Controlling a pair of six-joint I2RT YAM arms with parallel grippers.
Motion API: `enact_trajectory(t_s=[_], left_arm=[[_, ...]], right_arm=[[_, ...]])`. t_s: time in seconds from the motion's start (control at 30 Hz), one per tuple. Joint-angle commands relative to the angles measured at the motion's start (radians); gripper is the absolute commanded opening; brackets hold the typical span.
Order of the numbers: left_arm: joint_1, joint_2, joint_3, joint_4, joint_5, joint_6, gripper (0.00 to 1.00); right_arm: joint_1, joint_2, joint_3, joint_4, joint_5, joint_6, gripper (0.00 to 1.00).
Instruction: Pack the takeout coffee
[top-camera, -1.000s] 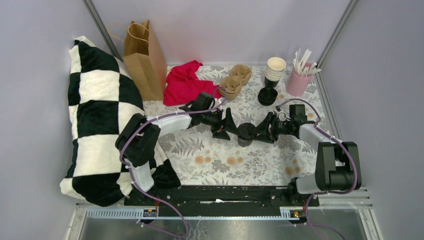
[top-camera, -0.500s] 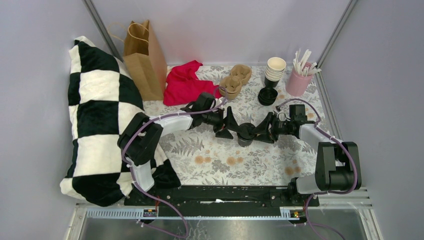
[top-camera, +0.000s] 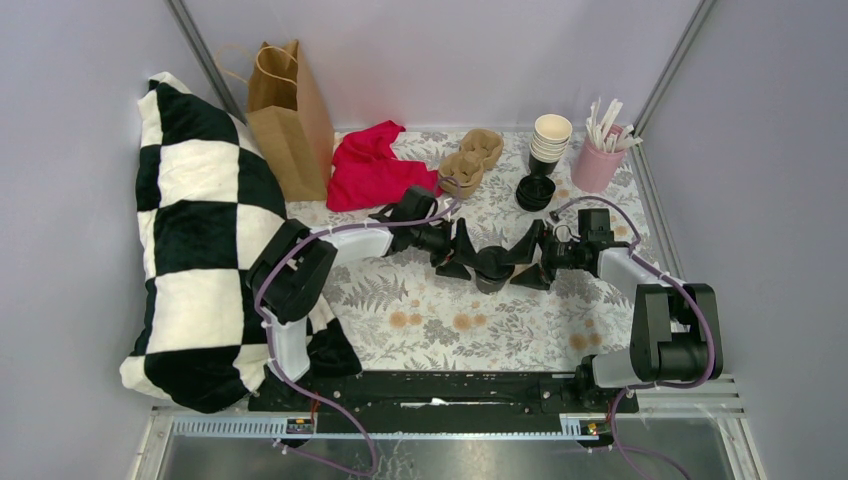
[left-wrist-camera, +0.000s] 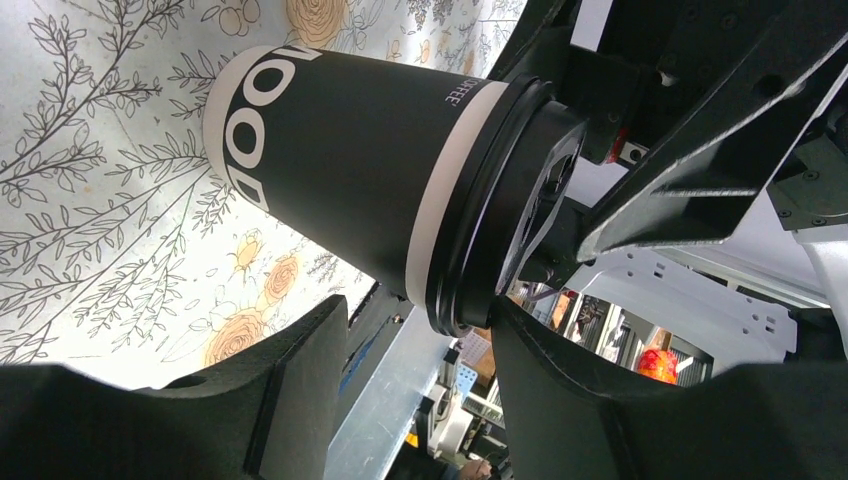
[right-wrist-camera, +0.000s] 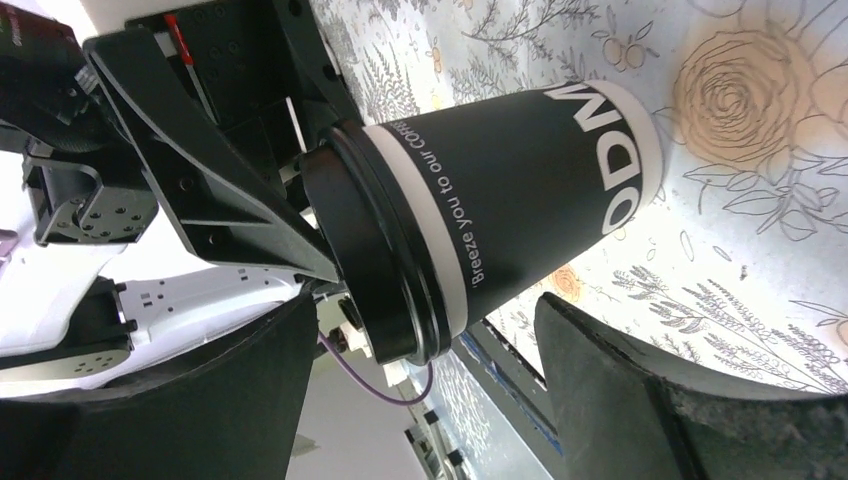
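**Clerk:** Item one, the takeout coffee. Location?

**Arms:** One paper cup (top-camera: 491, 266), black lid (left-wrist-camera: 540, 190) seated on it. It stands upright on the floral desk (top-camera: 450, 325), at the centre of the overhead frame, flanked by both my tools.

**Clerk:** Item two?

**Arms:** That is my left end effector (top-camera: 466, 254), at the cup's left side in the overhead view. Its fingers (left-wrist-camera: 290, 400) are apart, and a strip of desk shows between one finger and the cup wall. The other finger sits close by the lid rim, and I cannot tell whether it touches. By my reading it is not clamped.

**Clerk:** Item three?

**Arms:** My right end effector (top-camera: 523, 262). Its fingers (right-wrist-camera: 640, 400) are spread wide with the cup framed between them and free on both sides. It holds nothing.

**Clerk:** Arm pose?

**Arms:** Both forearms stretch low over the desk, reaching in from the left and right of the frame. They meet at the middle like mirror images.

**Clerk:** Reason for the arrangement?

**Arms:** This is my judgement. The cup stands upright so nothing spills, and mid-desk so either arm can reach it. The cardboard carrier (top-camera: 470, 160) and brown paper bag (top-camera: 290, 115) sit in the upper middle and upper left. My left arm is nearer to them, so a left-side grasp suits the packing.
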Motion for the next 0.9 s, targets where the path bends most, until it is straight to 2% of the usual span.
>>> enact_trajectory(t_s=[0.0,0.07,0.2,0.3,0.47,0.63,0.73,0.87], left_arm=[[-0.004,0.047,0.012,-0.071,-0.076,0.063,0.57],[-0.004,0.047,0.012,-0.072,-0.077,0.063,0.57],[-0.003,0.054,0.017,-0.076,-0.078,0.064,0.56],[-0.004,0.064,0.015,-0.081,-0.08,0.07,0.56],[-0.002,0.076,-0.001,-0.084,-0.092,0.078,0.54],[0.009,0.089,-0.022,-0.083,-0.117,0.087,0.54],[0.015,0.101,-0.014,-0.082,-0.112,0.087,0.53],[0.015,0.057,0.042,-0.086,-0.086,0.08,0.56]], right_arm=[[0.049,-0.007,0.03,0.019,-0.051,-0.01,0.86],[0.063,0.003,0.008,0.051,-0.047,0.015,0.85],[0.086,0.023,-0.047,0.163,-0.073,0.075,0.76],[0.095,0.039,-0.083,0.265,-0.083,0.104,0.75],[0.092,0.113,-0.121,0.322,-0.036,0.133,0.58],[0.066,0.202,-0.151,0.367,0.004,0.154,0.55],[0.065,0.209,-0.111,0.28,0.039,0.086,0.55],[0.064,0.119,-0.049,0.183,0.014,0.058,0.63]])
